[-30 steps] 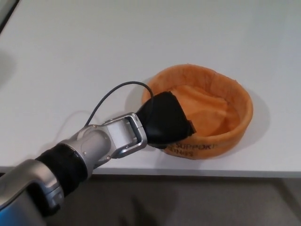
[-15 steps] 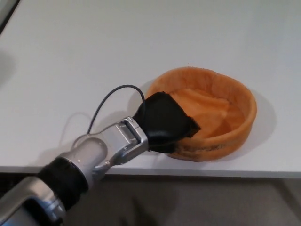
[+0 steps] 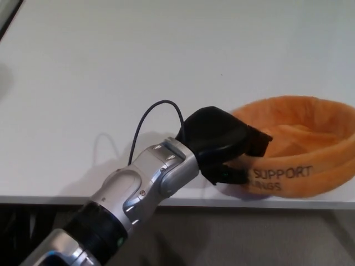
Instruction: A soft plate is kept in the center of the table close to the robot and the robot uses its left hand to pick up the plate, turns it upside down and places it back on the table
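The soft orange plate [image 3: 302, 149], a fabric dish with a raised rim and dark lettering on its side, is lifted off the white table [image 3: 111, 72] at the right, its near wall tilted toward me. My left hand [image 3: 222, 141] is shut on the plate's left rim, one finger over the top edge and the other against the outside of the wall. The silver forearm [image 3: 147, 180] runs down to the lower left. The plate's right part is cut off by the picture edge. My right hand does not show.
The table's front edge [image 3: 83, 198] crosses the bottom of the picture, with dark floor below it. A thin black cable [image 3: 145, 119] loops up from my wrist.
My left hand has raised the plate's left rim and carried the plate to the right and nearer, tilting it so the lettered side wall faces me. The arm has swung in closer.
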